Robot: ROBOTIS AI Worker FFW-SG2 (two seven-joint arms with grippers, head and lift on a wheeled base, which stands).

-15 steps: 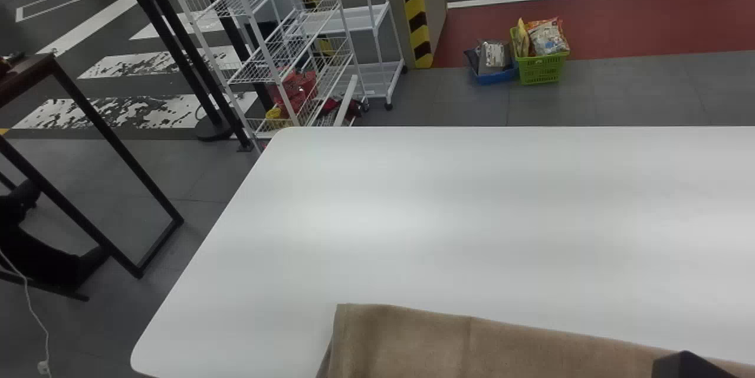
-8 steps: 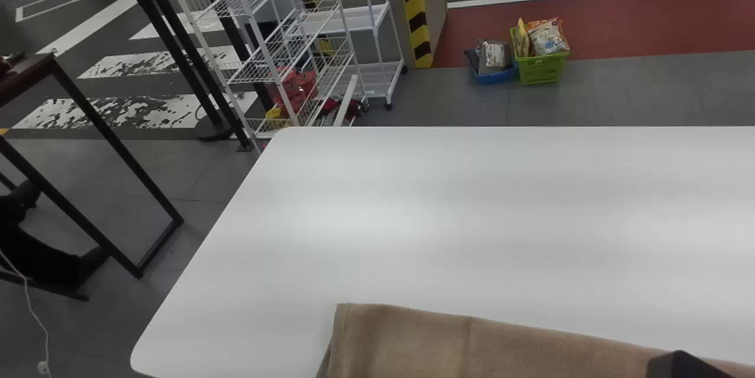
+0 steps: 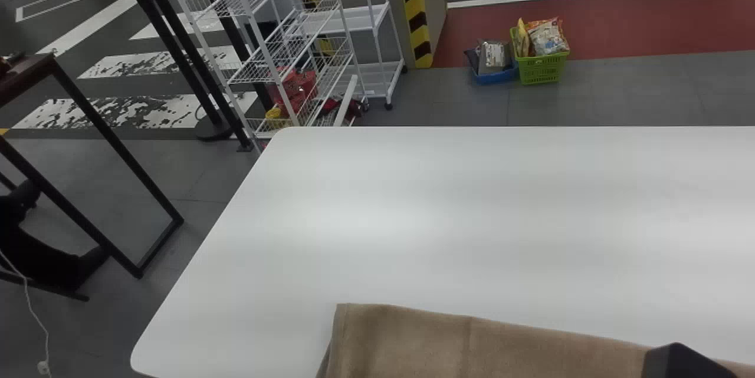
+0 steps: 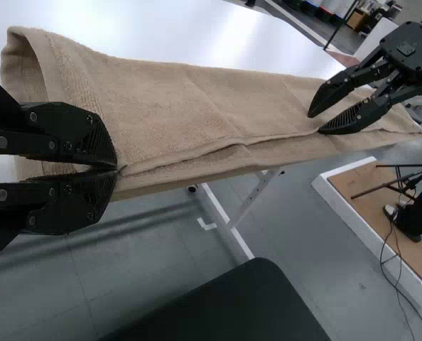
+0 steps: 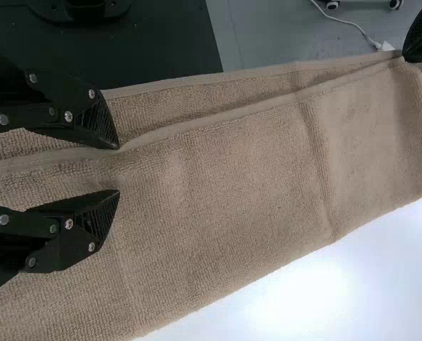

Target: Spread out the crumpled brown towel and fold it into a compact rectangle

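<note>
Across the bottom of the head view, the brown towel lies as a long folded strip, with part of my right gripper dark over its right portion. In the left wrist view my left gripper is shut on the edge of the towel's upper layer, near one end. The right wrist view has my right gripper open, its fingertips close over the towel beside the upper layer's edge. That edge lies slightly back from the lower layer's edge.
The towel lies along the near side of the white table. Beyond the table stand a white wire rack and a green basket on the floor. A dark table frame is at the left.
In the head view, the dark part of my right gripper has shifted slightly left and up. The towel's visible part has kept its place.
</note>
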